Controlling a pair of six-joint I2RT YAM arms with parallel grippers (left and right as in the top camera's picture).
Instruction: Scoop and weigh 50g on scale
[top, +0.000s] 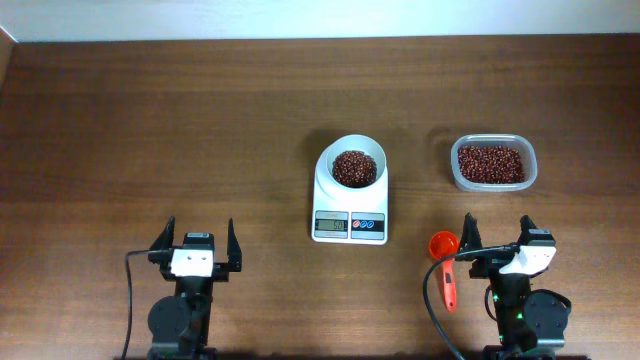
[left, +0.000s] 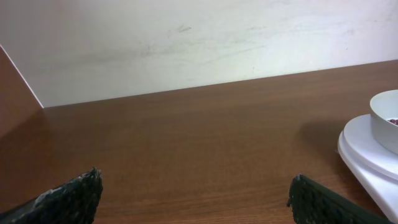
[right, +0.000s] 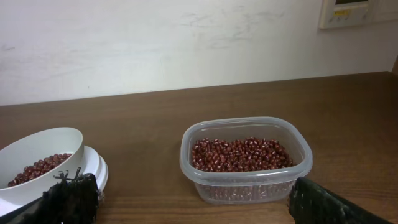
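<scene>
The white scale (top: 350, 225) stands mid-table, its round white bowl (top: 353, 152) holding reddish-brown beans (top: 353, 167). More of these beans fill a clear plastic container (top: 493, 163) to its right, shown close in the right wrist view as the container (right: 246, 158). An orange scoop (top: 445, 262) lies on the table just left of my right gripper (top: 499, 233). My left gripper (top: 196, 240) rests near the front left. Both stand open with nothing between the fingers. In the left wrist view the scale's edge (left: 367, 162) shows at the right.
A pale wall (left: 186, 43) rises behind the wooden table (top: 150, 130). Black cables (top: 432, 300) trail from both arm bases near the front edge. A wall panel (right: 348, 12) shows at the top right of the right wrist view.
</scene>
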